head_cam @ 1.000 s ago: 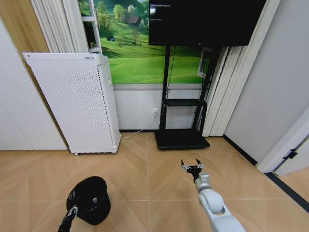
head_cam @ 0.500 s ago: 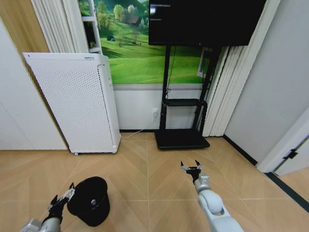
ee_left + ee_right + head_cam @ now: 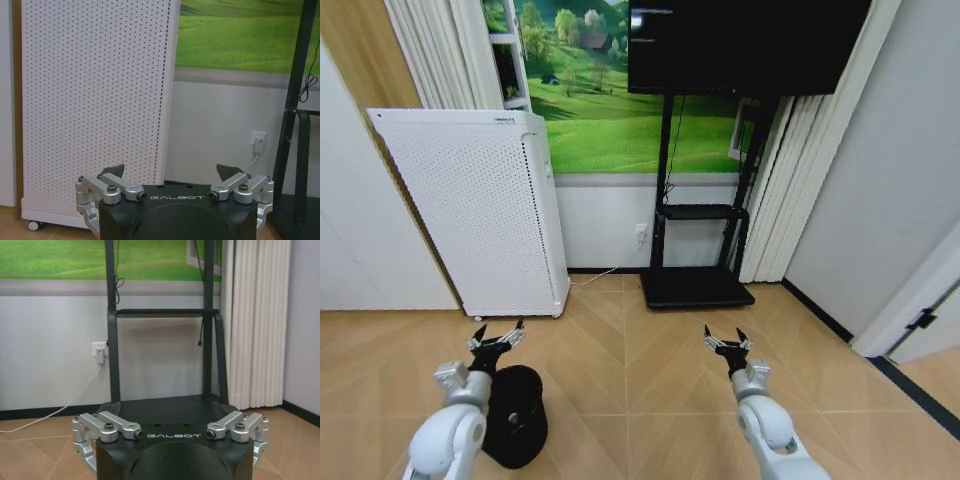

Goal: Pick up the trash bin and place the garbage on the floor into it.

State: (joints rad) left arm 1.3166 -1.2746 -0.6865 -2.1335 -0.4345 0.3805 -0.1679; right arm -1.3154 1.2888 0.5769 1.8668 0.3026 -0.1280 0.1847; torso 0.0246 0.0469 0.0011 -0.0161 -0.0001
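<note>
The trash bin [image 3: 515, 428] stands on bare wooden floor in front of the white perforated appliance [image 3: 480, 210]. The left gripper [image 3: 496, 338] hangs above the bin's far rim, fingers spread, empty. The right gripper [image 3: 728, 342] hangs well right of the bin, fingers also spread.

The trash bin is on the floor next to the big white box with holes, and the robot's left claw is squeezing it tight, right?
Not quite. The head view shows the left gripper open above the trash bin, not squeezing it. The bin does sit on the floor near the white perforated appliance.
</note>
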